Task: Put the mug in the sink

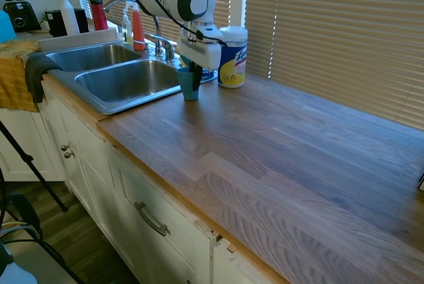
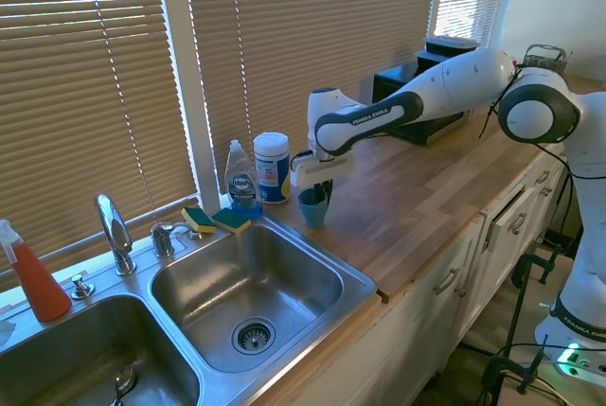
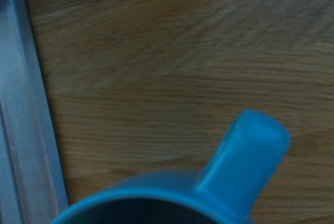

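The teal-blue mug (image 1: 189, 87) stands upright on the wooden counter, just beside the raised rim of the steel sink (image 1: 99, 102). From the other side the mug (image 2: 312, 209) is at the sink's (image 2: 365, 278) far right corner. My gripper (image 1: 195, 72) comes straight down onto the mug's top, its dark fingers close together at the rim and shut on the mug's wall. The gripper (image 2: 323, 194) is over the mug in this view too. The wrist view shows the mug's rim and handle (image 3: 245, 156) from close above.
A white-and-yellow wipes canister (image 1: 232, 56) stands right behind the mug. A dish soap bottle (image 2: 242, 179) and teal-and-yellow sponges (image 2: 216, 220) sit on the sink's back ledge, by the chrome tap (image 2: 115, 234). An orange spray bottle (image 2: 34, 276) is further left.
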You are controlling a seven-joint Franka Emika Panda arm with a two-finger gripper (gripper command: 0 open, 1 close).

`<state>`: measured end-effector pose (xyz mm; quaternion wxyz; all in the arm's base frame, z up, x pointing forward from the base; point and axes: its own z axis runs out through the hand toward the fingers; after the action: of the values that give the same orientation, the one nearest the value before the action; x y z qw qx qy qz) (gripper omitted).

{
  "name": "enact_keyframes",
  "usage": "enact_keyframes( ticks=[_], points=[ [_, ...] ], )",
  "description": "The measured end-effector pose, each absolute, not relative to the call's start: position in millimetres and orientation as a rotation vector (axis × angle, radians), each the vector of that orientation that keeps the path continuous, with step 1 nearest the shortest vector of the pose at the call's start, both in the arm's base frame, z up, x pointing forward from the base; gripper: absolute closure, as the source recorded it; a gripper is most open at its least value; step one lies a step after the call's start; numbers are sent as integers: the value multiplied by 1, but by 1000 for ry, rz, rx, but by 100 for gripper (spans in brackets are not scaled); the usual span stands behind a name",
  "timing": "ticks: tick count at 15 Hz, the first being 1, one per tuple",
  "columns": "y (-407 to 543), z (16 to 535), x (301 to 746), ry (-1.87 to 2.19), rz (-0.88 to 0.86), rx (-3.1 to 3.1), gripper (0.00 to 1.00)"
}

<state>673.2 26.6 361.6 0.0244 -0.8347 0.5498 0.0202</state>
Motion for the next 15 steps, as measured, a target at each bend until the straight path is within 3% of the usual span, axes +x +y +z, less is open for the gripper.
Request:
enact_keyframes(
  ticks=[5,10,15],
  points=[
    [58,400,650,1559,-36,-2632,100],
    [163,453,630,1347,-158,-2711,100],
    [276,417,656,1233,-169,-2756,100]
  ],
)
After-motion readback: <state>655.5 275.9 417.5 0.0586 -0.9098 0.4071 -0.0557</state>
